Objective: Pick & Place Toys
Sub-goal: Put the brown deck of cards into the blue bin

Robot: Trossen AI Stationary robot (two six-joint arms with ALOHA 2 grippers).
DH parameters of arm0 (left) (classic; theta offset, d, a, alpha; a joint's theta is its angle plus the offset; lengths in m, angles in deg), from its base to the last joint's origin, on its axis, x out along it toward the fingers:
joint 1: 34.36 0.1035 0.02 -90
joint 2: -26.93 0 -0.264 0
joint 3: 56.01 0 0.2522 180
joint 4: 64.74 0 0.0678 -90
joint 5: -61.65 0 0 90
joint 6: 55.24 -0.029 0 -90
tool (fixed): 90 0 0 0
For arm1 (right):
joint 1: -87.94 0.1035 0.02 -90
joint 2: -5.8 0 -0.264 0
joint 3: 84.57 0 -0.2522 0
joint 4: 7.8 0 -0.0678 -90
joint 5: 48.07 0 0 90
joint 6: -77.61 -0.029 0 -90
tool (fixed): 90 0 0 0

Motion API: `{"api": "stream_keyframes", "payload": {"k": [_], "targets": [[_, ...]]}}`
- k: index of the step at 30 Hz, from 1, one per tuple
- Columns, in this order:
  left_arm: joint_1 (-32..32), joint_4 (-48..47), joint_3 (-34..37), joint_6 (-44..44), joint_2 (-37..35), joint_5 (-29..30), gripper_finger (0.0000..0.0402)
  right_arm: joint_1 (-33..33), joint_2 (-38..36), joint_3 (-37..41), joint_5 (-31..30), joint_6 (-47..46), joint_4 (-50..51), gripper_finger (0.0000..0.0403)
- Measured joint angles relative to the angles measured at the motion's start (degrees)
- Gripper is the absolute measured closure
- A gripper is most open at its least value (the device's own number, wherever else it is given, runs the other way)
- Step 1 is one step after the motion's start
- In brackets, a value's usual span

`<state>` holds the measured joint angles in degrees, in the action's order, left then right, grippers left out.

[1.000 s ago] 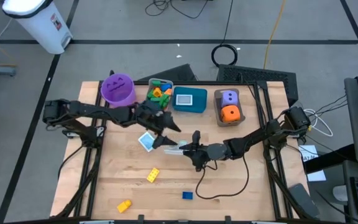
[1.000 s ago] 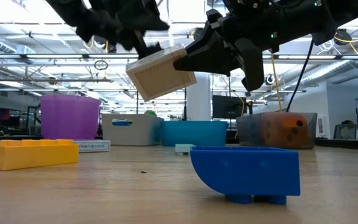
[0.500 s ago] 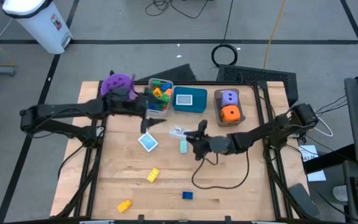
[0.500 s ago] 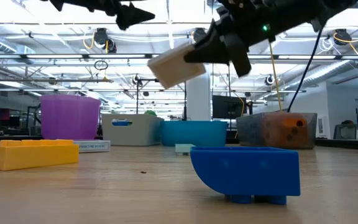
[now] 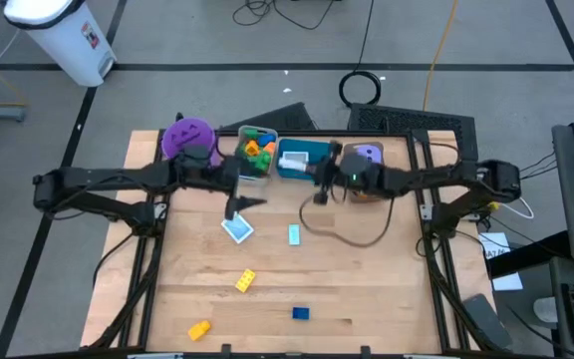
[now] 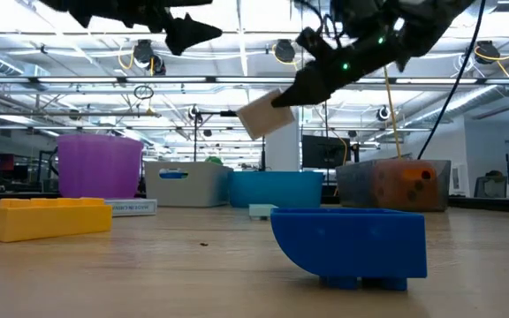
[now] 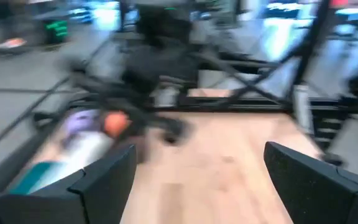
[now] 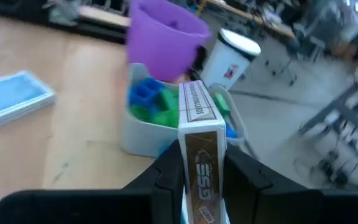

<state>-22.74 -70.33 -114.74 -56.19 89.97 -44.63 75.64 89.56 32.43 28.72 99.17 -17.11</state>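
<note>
Card box (image 8: 201, 149) gripped by right tool (image 8: 197, 163) above teal bin (image 5: 297, 160); left tool (image 5: 239, 199) wide

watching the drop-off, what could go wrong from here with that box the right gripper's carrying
1. The right gripper pinches the card box by one narrow end only, so it may twist or slip out before release.
2. It hangs by the grey bin and teal bin; a drop now might hit a rim or the wrong bin.
3. The open left gripper waits close by, so the arms could brush.
</note>
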Motion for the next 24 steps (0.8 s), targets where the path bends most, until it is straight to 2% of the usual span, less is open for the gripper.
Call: {"api": "stream_keyframes", "payload": {"k": [2,6,11,17,24], "targets": [[-1.5,7.0,2.2,0.4,1.8,-1.9,0.0046,-3.9,0.0,0.0,3.1,-3.4,-0.2,0.0334],[-4.3,19.5,6.6,1.5,6.0,-1.6,0.0046,-10.1,0.0,0.0,8.3,-11.2,-0.7,0.0334],[-7.7,31.4,8.5,1.3,12.3,-1.4,0.0046,-14.3,2.3,0.0,13.3,-18.8,-1.6,0.0332],[-11.1,38.5,8.5,1.3,17.0,-2.3,0.0046,-14.8,8.0,0.0,13.5,-20.5,-4.2,0.0334],[-12.5,40.4,8.5,1.1,13.7,-4.8,0.0046,-15.8,14.8,0.0,13.5,-24.6,-10.8,0.0335]]}}
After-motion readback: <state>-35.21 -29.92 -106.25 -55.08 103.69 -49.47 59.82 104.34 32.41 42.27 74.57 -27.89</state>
